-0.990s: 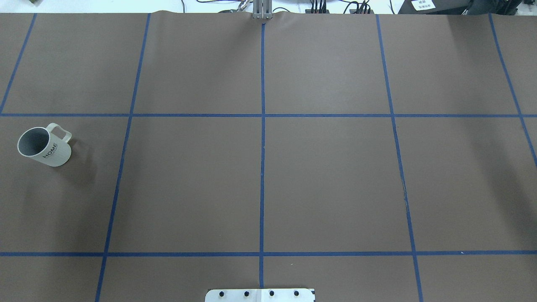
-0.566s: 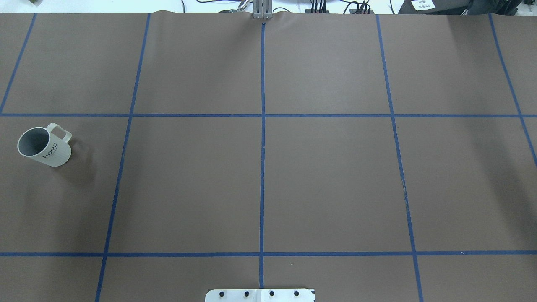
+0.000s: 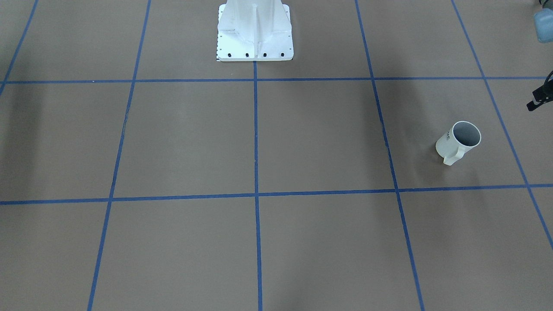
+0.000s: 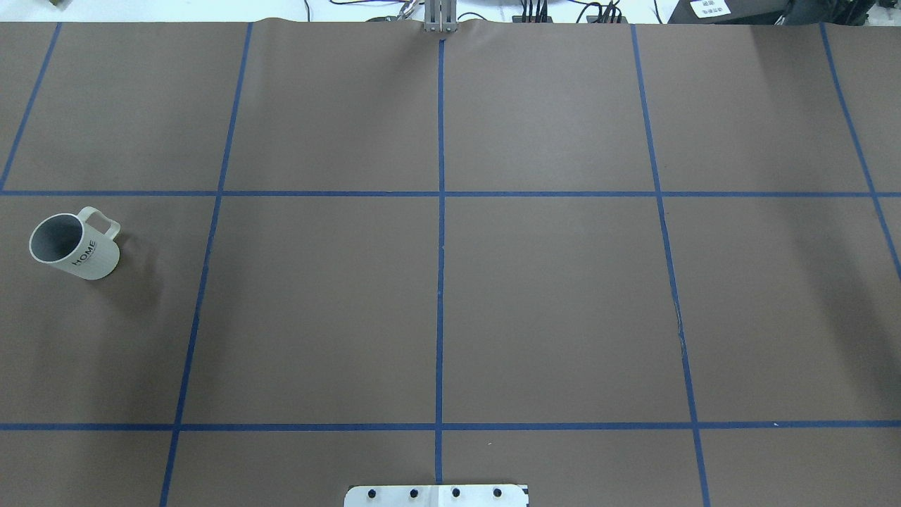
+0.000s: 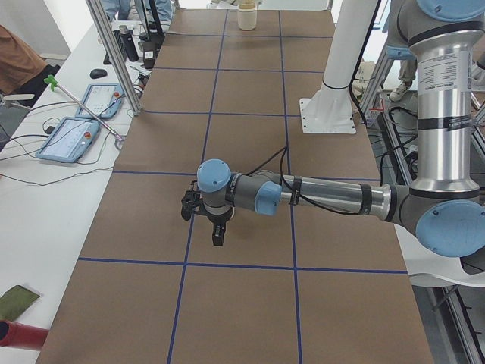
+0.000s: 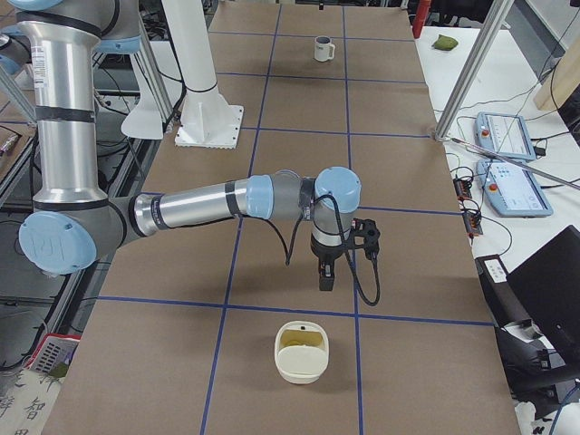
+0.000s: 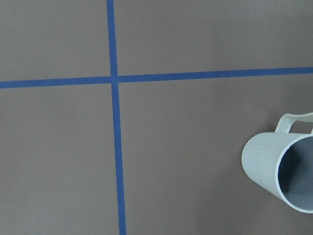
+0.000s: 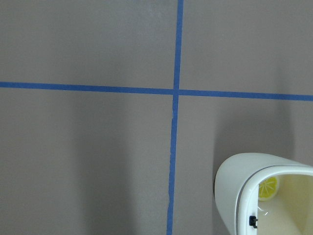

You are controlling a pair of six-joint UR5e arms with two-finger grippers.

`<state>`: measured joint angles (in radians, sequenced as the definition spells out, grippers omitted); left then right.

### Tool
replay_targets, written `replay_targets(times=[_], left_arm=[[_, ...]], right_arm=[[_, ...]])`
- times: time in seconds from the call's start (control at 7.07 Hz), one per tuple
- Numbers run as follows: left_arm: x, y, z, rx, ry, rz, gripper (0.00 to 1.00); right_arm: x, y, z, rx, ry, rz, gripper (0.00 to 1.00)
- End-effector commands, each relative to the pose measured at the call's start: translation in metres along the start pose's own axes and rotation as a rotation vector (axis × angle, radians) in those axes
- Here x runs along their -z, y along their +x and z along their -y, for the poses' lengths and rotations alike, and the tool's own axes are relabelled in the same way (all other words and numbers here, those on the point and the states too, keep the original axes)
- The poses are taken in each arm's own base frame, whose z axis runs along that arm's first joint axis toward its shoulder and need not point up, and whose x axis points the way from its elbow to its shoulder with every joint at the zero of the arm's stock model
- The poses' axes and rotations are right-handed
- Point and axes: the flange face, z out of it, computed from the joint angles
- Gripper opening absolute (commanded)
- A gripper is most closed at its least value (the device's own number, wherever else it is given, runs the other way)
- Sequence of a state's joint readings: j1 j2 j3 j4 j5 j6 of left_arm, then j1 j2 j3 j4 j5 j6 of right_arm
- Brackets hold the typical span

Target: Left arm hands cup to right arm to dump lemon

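Though the left gripper (image 5: 217,233) and right gripper (image 6: 326,279) hover above the worktop (image 4: 549,296), you cannot tell whether either is apart or together. Cup (image 4: 76,248) stands upright at nine o'clock overhead; lemon (image 8: 268,188) lies in a cream tub (image 8: 234,182).

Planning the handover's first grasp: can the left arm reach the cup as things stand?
Probably yes: the cup stands upright with nothing beside it, and the left arm hovers close, its wrist view showing it.

Cup (image 7: 264,164) and white bin (image 8: 230,186), its rim half hiding the lemon (image 8: 267,188), run off the wrist views' corners, and you cannot tell whether left gripper (image 5: 217,238) or right gripper (image 6: 325,281) is apart or together.
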<state>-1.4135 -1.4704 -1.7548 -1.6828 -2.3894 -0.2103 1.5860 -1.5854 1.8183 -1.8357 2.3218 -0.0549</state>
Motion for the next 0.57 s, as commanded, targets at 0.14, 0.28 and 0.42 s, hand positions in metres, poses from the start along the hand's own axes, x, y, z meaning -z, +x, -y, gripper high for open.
replay_targets(times=[0.14,0.28,0.42], left_arm=[[0.022,-0.012,0.0,0.066,-0.001,0.007,1.0],[0.033,-0.03,-0.004,0.018,-0.003,0.015,1.0],[0.044,-0.039,-0.004,-0.004,0.004,0.017,1.0]], right_arm=[[-0.028,-0.001,0.003,-0.006,-0.064,0.008,1.0],[-0.033,0.001,0.003,-0.008,-0.073,0.006,1.0],[-0.042,0.007,0.003,-0.017,-0.09,0.004,1.0]])
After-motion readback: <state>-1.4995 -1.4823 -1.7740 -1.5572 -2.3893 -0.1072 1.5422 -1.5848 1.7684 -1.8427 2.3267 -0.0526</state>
